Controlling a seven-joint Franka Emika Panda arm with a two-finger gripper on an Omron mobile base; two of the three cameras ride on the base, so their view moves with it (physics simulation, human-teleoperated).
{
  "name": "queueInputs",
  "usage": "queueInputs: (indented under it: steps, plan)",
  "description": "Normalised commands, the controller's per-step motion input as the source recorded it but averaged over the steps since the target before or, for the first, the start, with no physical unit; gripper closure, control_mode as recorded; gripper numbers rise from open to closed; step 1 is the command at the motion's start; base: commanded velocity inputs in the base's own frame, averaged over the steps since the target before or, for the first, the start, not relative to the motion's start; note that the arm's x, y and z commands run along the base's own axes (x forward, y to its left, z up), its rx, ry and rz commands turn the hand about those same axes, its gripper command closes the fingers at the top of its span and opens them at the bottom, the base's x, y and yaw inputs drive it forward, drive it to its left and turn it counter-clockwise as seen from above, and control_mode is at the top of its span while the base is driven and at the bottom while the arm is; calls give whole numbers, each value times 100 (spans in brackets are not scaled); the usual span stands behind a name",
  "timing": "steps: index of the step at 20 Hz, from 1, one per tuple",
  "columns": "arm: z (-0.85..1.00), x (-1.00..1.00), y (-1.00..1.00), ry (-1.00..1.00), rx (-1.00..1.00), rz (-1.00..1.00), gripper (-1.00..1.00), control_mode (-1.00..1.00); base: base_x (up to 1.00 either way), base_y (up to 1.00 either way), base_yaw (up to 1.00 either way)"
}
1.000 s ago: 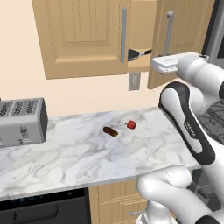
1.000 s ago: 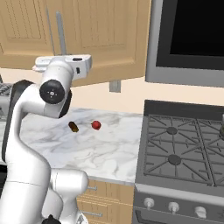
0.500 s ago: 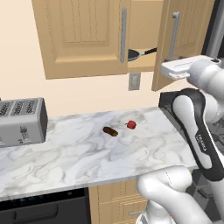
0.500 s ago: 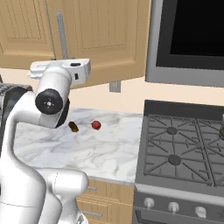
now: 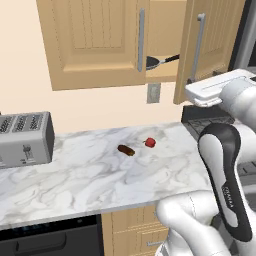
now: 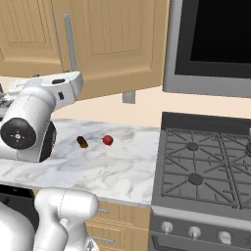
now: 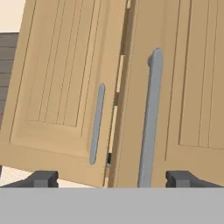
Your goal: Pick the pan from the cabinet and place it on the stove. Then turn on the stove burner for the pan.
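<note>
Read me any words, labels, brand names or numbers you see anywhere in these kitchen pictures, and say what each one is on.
"FRANKA": likely reading of the small vertical lettering on the robot's forearm in the left base view, too small to be sure.
Toaster: no readable text.
Stove and its knobs: no markings legible.
Cabinet doors: none.

Cream wall [image 5: 30, 75], white marble counter [image 5: 75, 175], silver toaster [image 5: 25, 138], grey wall outlet [image 5: 154, 93].
</note>
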Motion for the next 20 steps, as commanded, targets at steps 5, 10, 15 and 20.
queueInputs:
  steps: [5, 10, 15, 20]
  plan:
    - [10, -29, 77, 1, -19, -16, -100, -100, 0, 0, 0]
    - [1, -8, 78, 4, -26, -26, -100, -100, 0, 0, 0]
    - [0, 11, 54, 7, -29, -33, -100, -100, 0, 0, 0]
    - [0, 36, 30, 8, -27, -33, -100, -100, 0, 0, 0]
